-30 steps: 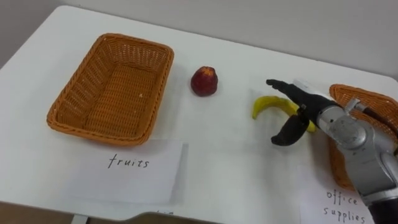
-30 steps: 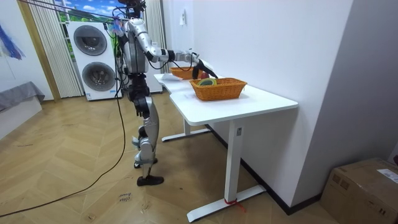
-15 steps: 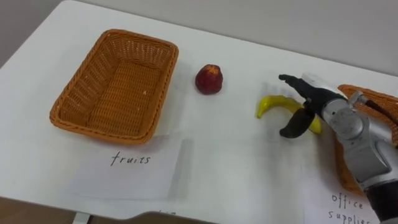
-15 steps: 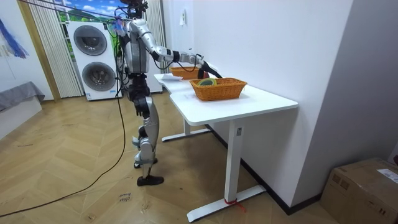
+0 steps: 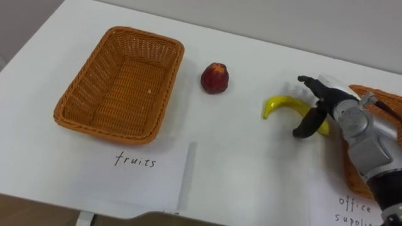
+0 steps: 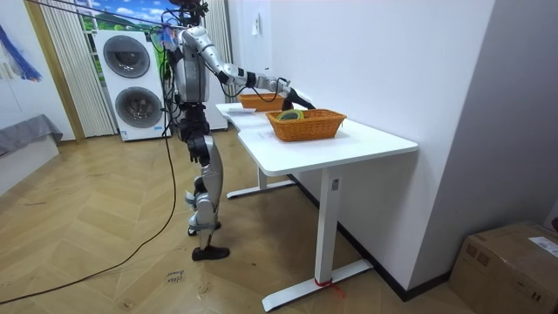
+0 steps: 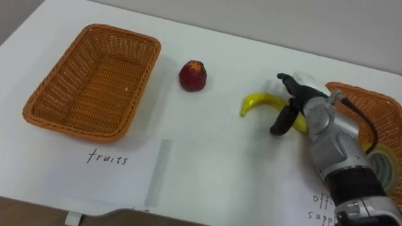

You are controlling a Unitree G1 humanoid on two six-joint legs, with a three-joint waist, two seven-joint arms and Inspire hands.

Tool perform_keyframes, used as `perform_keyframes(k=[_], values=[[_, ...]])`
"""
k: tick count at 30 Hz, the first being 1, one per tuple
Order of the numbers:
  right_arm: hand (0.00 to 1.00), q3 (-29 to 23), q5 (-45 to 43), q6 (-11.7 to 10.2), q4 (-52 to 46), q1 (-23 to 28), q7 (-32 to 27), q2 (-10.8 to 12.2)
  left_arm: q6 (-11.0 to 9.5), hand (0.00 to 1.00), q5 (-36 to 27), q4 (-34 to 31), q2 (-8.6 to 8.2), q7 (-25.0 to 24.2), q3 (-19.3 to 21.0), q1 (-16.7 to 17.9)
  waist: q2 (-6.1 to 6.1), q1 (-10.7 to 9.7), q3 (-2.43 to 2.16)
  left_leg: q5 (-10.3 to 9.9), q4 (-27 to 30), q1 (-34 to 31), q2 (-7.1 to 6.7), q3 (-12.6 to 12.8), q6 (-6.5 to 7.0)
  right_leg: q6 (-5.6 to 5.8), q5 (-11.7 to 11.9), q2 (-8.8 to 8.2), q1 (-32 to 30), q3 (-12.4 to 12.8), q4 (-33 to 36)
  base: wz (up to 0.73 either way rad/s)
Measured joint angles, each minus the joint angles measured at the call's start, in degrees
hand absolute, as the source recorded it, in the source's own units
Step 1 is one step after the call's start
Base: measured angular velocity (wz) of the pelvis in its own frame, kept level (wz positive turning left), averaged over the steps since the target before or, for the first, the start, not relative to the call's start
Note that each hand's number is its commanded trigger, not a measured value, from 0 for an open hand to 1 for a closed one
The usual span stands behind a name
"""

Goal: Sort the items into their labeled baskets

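A yellow banana (image 5: 279,103) lies on the white table (image 5: 239,157), right of a red apple (image 5: 215,78). My right hand (image 5: 326,100) hovers over the banana's right end. Its fingers reach out behind the fruit and the thumb hangs down in front, open and not closed round it. The empty wicker fruit basket (image 5: 94,129) stands at the left. At the right edge, behind my forearm, sits the office supplies basket (image 7: 358,94), with a tape roll (image 7: 383,166) in it. In the room view I stand at the table's front side with my right arm (image 6: 261,83) stretched over it.
A paper label reading "fruits" (image 5: 141,166) lies in front of the left basket. Another paper label (image 5: 355,207) for office supplies sits at the lower right. The table's front edge runs along the bottom. A wall (image 6: 366,52) backs the table.
My right hand has slid to the right along the banana toward its right end, with the arm reaching farther over the table. The camera has shifted slightly. The fruit has stayed put.
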Motion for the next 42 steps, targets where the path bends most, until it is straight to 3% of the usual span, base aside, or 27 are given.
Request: perform_keyframes(k=[14,25,37,38,39,40,42], values=[[0.0,1.25,0.91,-0.75,9.61,-4.86,-2.24,0.0,0.23,0.0,-0.1,2.26,0.27,0.04,-1.26,-2.37,0.32,0.83,-0.03,0.09,0.8,-0.88,-0.07,-0.94,-0.02,-0.29,0.28,-0.4,0.12,-3.08,0.04,0.03],[0.0,1.33,4.58,-0.82,10.72,-4.86,-3.45,0.0,0.31,0.0,-0.07,4.09,0.75,-0.08,-3.43,-3.69,0.3,1.4,-0.04,0.16,0.65,-1.06,-0.05,-1.45,-0.11,-0.33,0.34,-0.28,0.26,-3.24,0.03,0.01],[0.0,5.03,6.78,-1.28,10.77,-5.0,-3.8,-0.37,0.31,0.0,-0.1,4.41,1.07,-0.05,-3.49,-4.47,-0.03,1.58,-0.22,0.18,0.45,-0.85,-0.04,-1.41,-0.14,-0.33,0.36,-0.24,0.21,-3.24,0.0,0.0],[0.05,5.18,6.78,-1.28,10.81,-5.08,-3.8,-0.38,0.31,0.0,-0.08,4.4,1.12,-0.02,-3.67,-4.46,-0.02,1.58,-0.21,0.18,0.42,-0.88,-0.04,-1.45,-0.14,-0.33,0.36,-0.23,0.22,-3.25,0.0,0.0],[0.89,5.32,6.78,-1.28,10.85,-5.15,-3.8,-0.39,0.31,0.0,-0.08,4.4,1.15,0.0,-3.77,-4.46,-0.02,1.58,-0.21,0.18,0.41,-0.89,-0.04,-1.46,-0.14,-0.33,0.36,-0.23,0.22,-3.25,-0.01,0.0],[1.0,5.66,6.77,-1.28,10.89,-5.29,-3.8,-0.44,0.31,0.0,-0.08,4.4,1.18,0.02,-3.83,-4.46,-0.02,1.57,-0.21,0.18,0.37,-0.93,-0.04,-1.45,-0.14,-0.33,0.36,-0.22,0.22,-3.25,-0.01,0.0],[1.0,5.69,6.77,-1.28,10.91,-5.31,-3.8,-0.44,0.31,0.0,-0.08,4.4,1.21,0.05,-3.85,-4.46,-0.02,1.58,-0.2,0.18,0.33,-0.96,-0.04,-1.46,-0.14,-0.33,0.35,-0.21,0.22,-3.25,-0.02,0.0]])
